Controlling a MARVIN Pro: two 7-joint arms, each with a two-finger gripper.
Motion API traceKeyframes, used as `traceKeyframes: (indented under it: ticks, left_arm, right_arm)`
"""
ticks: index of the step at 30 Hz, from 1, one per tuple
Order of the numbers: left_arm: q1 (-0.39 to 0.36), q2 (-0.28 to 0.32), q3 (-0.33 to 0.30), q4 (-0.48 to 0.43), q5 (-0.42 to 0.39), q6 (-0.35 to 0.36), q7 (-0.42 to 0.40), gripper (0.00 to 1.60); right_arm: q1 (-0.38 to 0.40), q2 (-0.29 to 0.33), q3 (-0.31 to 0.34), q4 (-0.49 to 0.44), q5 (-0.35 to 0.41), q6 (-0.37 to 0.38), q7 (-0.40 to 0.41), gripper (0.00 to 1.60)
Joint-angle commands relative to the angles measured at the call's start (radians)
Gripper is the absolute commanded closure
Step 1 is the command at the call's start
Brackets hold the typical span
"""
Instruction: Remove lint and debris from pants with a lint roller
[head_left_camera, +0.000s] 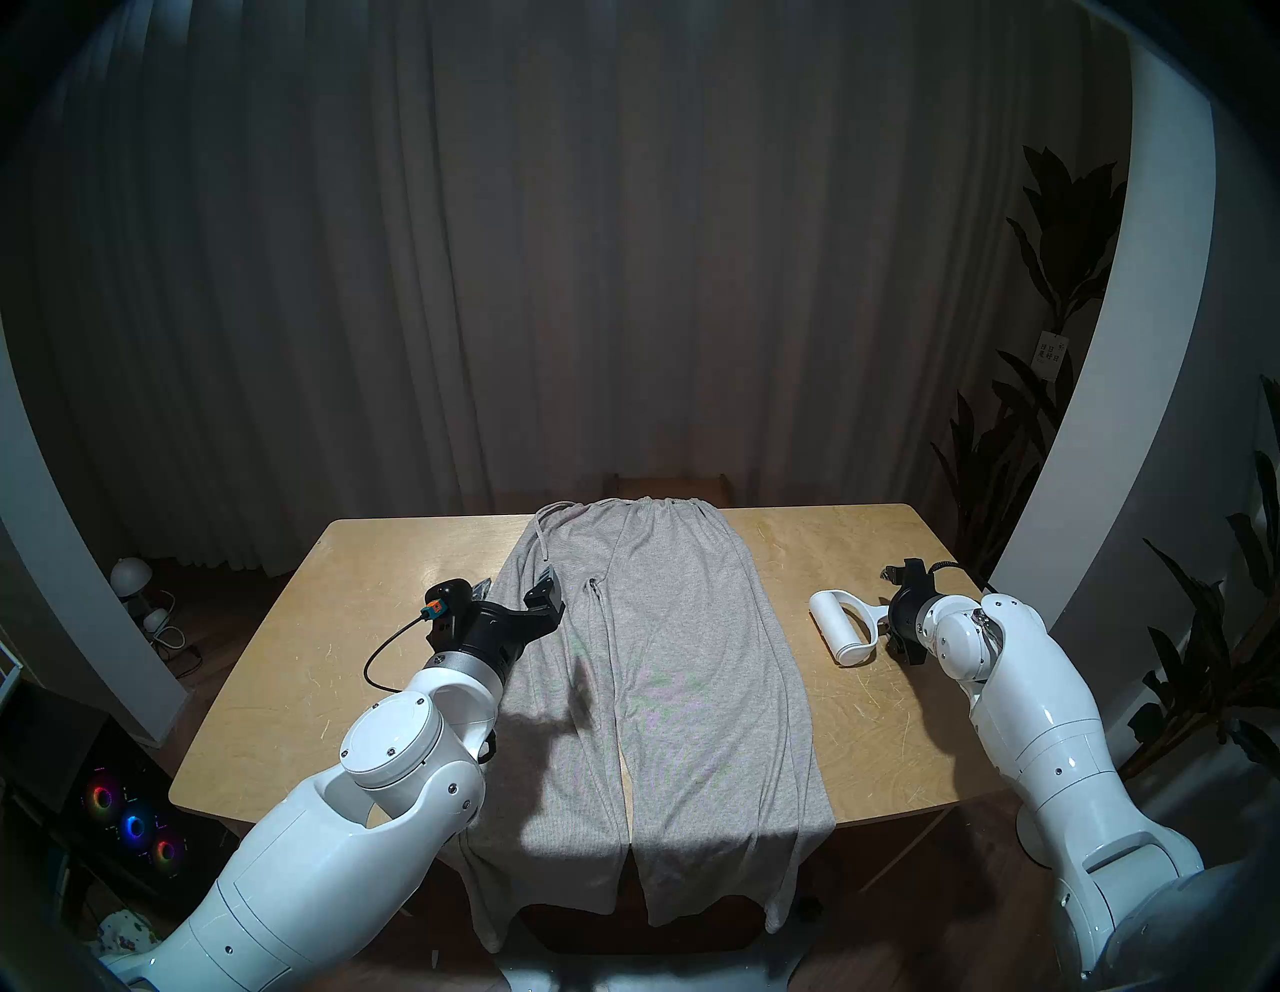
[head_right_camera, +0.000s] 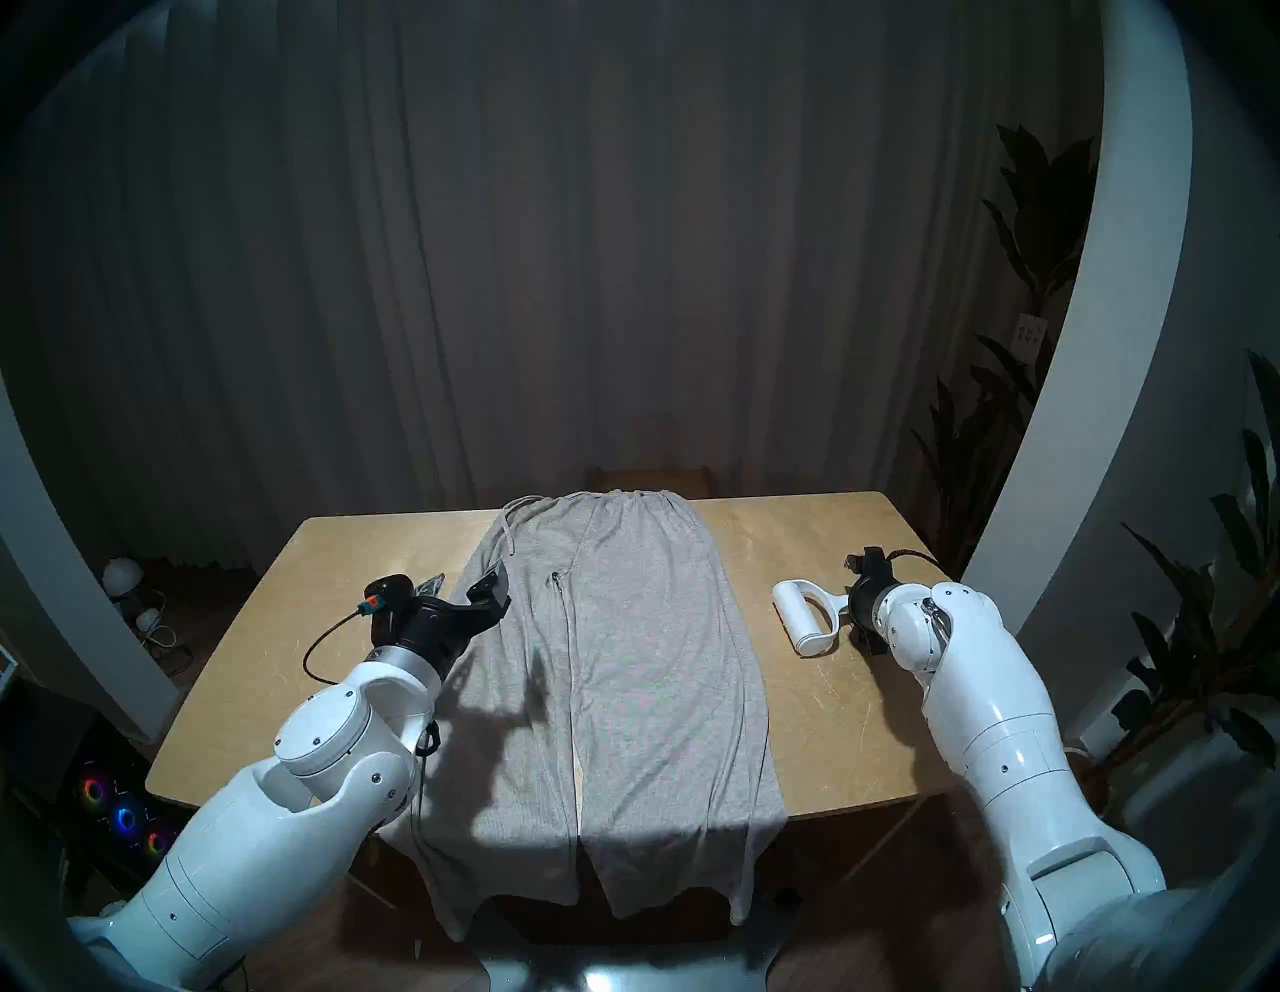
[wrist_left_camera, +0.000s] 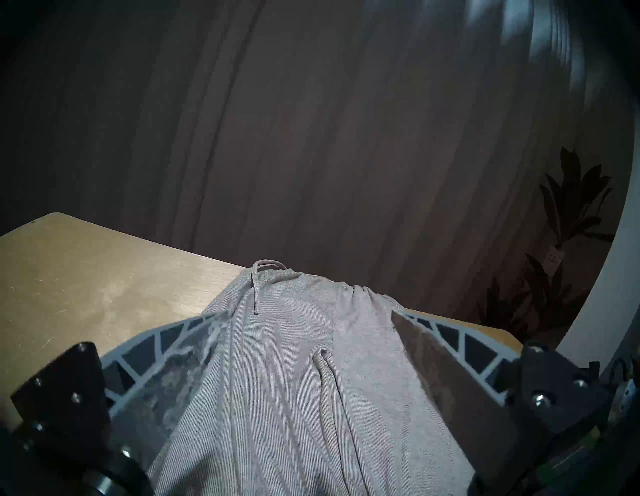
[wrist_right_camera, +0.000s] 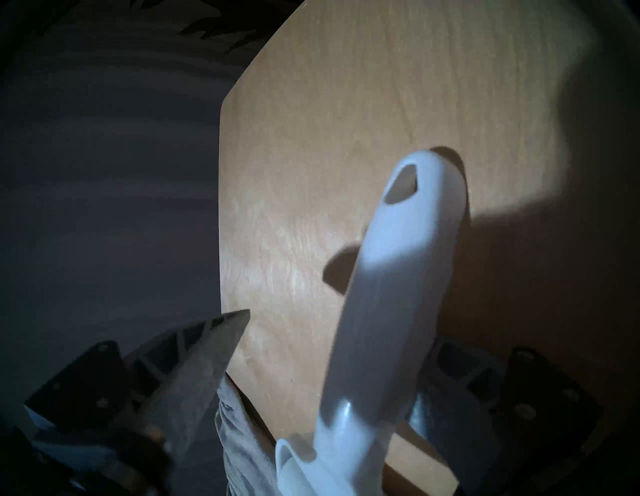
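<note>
**Roller at the right gripper, grip looks unsettled**

From where I stand, the pants (head_left_camera: 651, 665) lie flat down the middle of the bench (head_left_camera: 886, 734), waist at twelve o'clock and the leg ends draped over the near edge at six. I can't make out any lint or debris on the knit from these views.

The lint roller (head_left_camera: 841, 627) rests on the bare wood at about three o'clock, well apart from the pants, its handle pointing at the right gripper (wrist_right_camera: 332, 363). In the right wrist view that gripper's jaws stand apart around the handle, one finger clear of it; whether the other side presses on the handle I cannot tell.

The left gripper (wrist_left_camera: 311, 329) is spread wide, hovering over the pants' upper left part at about ten o'clock, holding nothing.

What could go wrong: with the jaws this loose, a lift would likely leave the roller behind or let it swing and drop. And the left gripper's fingers, if lowered, could snag the drawstring cord (wrist_left_camera: 255, 292) and ruck the cloth.
</note>
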Motion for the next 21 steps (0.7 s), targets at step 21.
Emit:
traceKeyframes:
  ticks: [21]
  left_arm:
    - [-0.042,-0.021,0.021,0.032,-0.013,-0.009,-0.035,0.00]
  right_arm:
    - [-0.219,0.113,0.078,-0.233,0.213,0.080,-0.254,0.00]
